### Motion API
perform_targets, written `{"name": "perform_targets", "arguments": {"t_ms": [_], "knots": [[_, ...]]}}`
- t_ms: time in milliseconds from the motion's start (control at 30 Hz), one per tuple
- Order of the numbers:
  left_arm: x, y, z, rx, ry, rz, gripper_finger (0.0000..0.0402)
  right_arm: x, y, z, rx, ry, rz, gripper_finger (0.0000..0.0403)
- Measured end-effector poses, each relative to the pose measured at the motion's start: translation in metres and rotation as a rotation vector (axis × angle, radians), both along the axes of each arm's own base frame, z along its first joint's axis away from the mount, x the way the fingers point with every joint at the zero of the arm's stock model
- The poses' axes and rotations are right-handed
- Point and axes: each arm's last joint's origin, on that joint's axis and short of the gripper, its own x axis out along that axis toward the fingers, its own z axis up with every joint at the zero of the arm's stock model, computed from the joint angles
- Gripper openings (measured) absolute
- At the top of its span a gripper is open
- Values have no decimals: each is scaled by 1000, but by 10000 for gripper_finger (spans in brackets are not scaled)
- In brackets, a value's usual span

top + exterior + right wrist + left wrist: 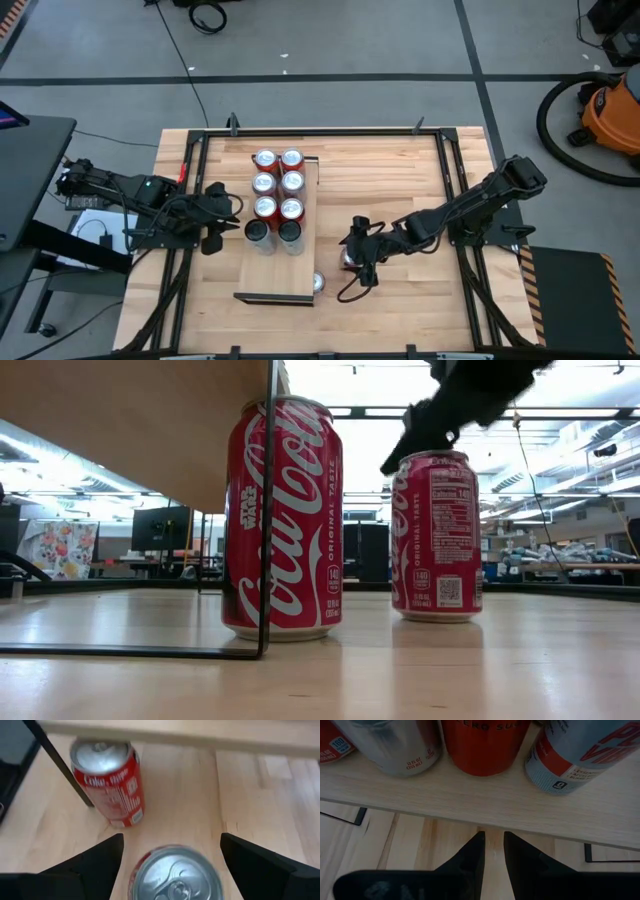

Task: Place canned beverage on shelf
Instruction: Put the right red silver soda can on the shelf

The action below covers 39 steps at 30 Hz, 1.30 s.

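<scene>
Right claw (170, 865) sits spread wide over a red can (175, 875) standing on the table (400, 180), one finger out on each side and neither touching it from what the wrist view shows. So nothing's pinched yet.

Biggest thing near it is the shelf (300, 280), a pale board on a thin black frame, off to the side of the claw toward the left arm. It carries eight cans (278, 185) in two rows at the far end; the near end is bare. Ahead of the claw, by the shelf's near corner post, stands a second can (107, 782), also on the table and not on the shelf.

Left claw (493, 852) is parked at the shelf's other side, fingers nearly pressed together, holding nothing.

What could go wrong, just guessing: if the fingers close off-centre, the can tips or skids. The swing toward the shelf could also clip the second can or the post, and setting down too near the stocked row could knock those over.
</scene>
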Motion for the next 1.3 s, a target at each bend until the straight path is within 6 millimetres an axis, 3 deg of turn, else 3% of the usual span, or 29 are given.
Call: {"name": "perform_targets", "arguments": {"t_ms": [200, 367, 667, 867, 1167, 1300], "knots": [[0, 0, 0, -2, 4, 3, 79, 5, 7, 28, -13, -10, -52, 349], [-1, 0, -1, -3, 10, 6, 79, -9, 20, 38, -89, 74, -141, 349], [0, 0, 0, -5, 2, 6, 79, -17, 39, 17, -136, -5, -192, 349], [0, 0, 0, -6, -3, 6, 79, -20, 39, -9, -225, 95, -191, 348], [0, 0, 0, -4, 0, 5, 79, -33, 30, -12, -330, 200, -245, 348], [0, 0, 0, -5, -1, 5, 79, -37, 22, -12, -421, 173, -366, 348]]}}
